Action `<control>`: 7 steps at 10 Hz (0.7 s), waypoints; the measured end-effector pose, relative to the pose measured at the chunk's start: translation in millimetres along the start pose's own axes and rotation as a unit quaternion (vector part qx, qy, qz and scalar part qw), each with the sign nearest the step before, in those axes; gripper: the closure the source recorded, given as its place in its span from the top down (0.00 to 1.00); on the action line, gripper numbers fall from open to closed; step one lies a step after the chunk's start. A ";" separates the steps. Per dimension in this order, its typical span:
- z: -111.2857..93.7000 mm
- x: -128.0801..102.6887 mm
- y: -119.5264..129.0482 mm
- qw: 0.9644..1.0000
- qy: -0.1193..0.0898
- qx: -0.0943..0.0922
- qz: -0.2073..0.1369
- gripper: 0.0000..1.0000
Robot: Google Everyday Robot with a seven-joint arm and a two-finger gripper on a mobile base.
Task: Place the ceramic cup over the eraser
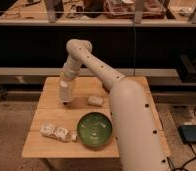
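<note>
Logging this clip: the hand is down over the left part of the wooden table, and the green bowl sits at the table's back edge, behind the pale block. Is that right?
Not quite. The camera view shows the green bowl near the table's front edge, in front of the pale block, not behind it. The rest holds: the hand is down over the left part of the table.

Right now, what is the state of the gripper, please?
Gripper: low over the table's back left part, left of the pale block; what it holds, if anything, cannot be told.
</note>
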 end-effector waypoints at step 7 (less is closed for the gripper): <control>37.8 0.5 12.0 1.000 0.004 -0.001 0.003 0.80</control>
